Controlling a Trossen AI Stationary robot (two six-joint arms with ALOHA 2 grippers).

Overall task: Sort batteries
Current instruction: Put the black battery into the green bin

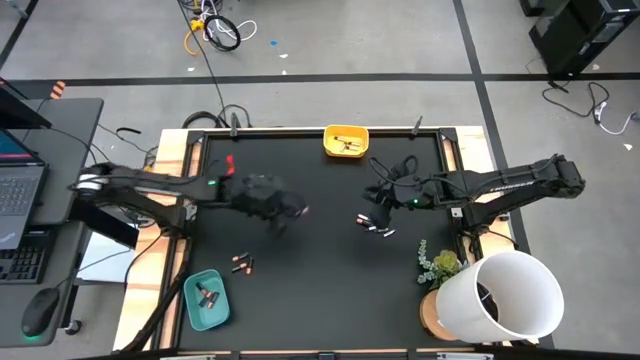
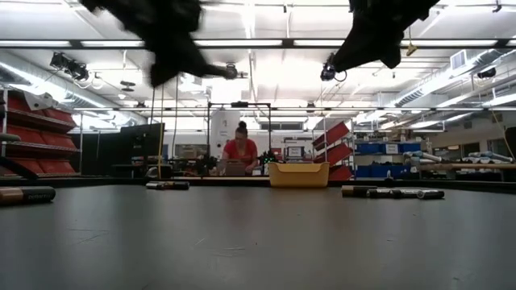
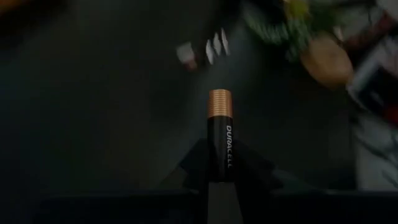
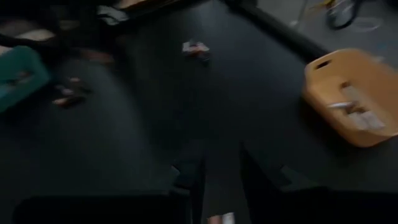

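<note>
My left gripper [image 1: 296, 211] hovers over the black table left of centre, shut on a copper-and-black battery [image 3: 220, 134]. My right gripper [image 1: 383, 197] hangs right of centre, raised clear of the table, with its fingers open and empty. Silvery batteries [image 1: 375, 228] lie flat on the table just near of it. A few copper-and-black batteries [image 1: 241, 264] lie by the teal tray [image 1: 190, 303], which holds some more. The yellow tray [image 1: 330, 148] at the far edge holds silvery ones. My left gripper pinches the battery's black body [image 3: 219, 168] between its two fingers. The battery lies along the fingers, its copper end [image 3: 220, 102] sticking out forward past the tips, lifted clear of the table. My right gripper has a whitish battery below its open fingers [image 4: 190, 180], at the picture's edge. Only one end shows; it lies on the table.
A white bucket [image 1: 505, 295] and a small potted plant [image 1: 438, 265] stand at the near right corner. A laptop and desk sit off the table's left. A person [image 2: 240, 150] sits far behind the table. Bare black table lies between the arms.
</note>
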